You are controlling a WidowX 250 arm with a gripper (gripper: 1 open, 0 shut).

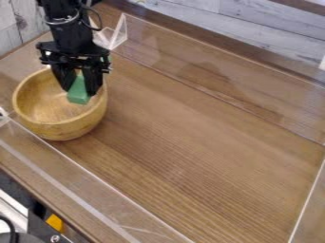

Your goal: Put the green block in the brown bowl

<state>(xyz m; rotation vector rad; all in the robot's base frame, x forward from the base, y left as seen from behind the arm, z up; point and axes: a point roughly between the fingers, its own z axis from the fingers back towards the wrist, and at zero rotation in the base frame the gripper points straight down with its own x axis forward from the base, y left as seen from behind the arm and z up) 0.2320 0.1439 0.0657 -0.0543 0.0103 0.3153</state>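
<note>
Above the brown bowl (pixel 56 107), the green block (pixel 79 89) hangs upright in the clamped jaws of the black end effector (pixel 79 85), its lower end down inside the rim on the bowl's right side and apparently not yet resting on the wooden bottom (the angle makes that last gap hard to judge). The end effector points straight down, its two fingers pinching the block's long faces near the upper half, so most of the bright green shows below and between them.

As it looks from here, the block is a small, rigid, matte bar, likely light, with flat sides that give the pads a sure purchase; a grip across the narrow width, as now, seems the natural hold, and little could break if it dropped from this low. The bowl, thick-rimmed and far wider than the block, sits near the left edge of the wood-grain worktop (pixel 203 133), close to a clear plastic barrier (pixel 191 57) running round the surface. The remaining step appears to be simply letting go.
</note>
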